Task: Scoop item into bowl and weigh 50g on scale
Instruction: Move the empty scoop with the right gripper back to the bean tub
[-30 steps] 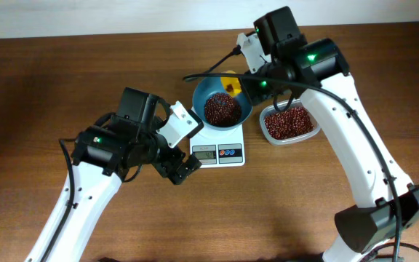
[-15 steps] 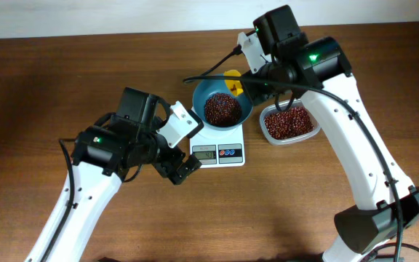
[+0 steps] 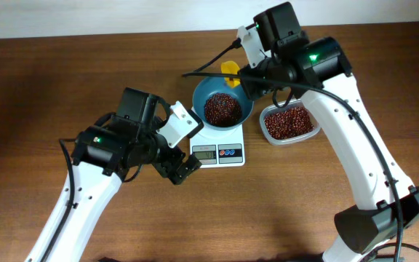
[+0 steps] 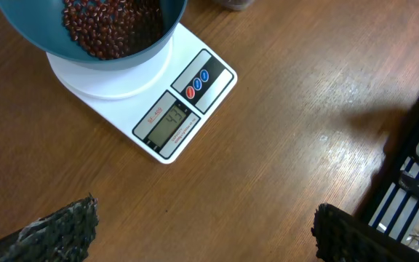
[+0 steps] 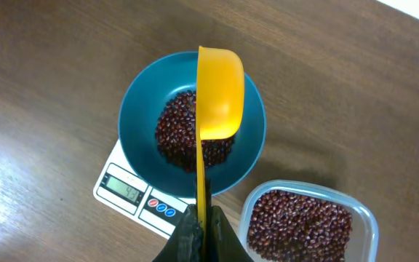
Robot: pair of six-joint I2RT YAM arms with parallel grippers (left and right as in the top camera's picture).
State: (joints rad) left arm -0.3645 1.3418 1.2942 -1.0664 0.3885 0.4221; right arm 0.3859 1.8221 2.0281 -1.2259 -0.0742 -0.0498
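Right end effector (image 5: pixel 202 218) clenched on the scoop (image 5: pixel 220 87) over the bowl (image 5: pixel 133 116), left end effector (image 4: pixel 202 236) released; knocking the rim could skew the scale (image 4: pixel 167 120)

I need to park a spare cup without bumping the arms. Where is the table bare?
Bare wood: the far-left stretch of the table beyond the left arm, and the front middle, below the scale between both arms. Crowded: the bowl, the bean container and the right gripper holding the yellow scoop at the bowl's rim.
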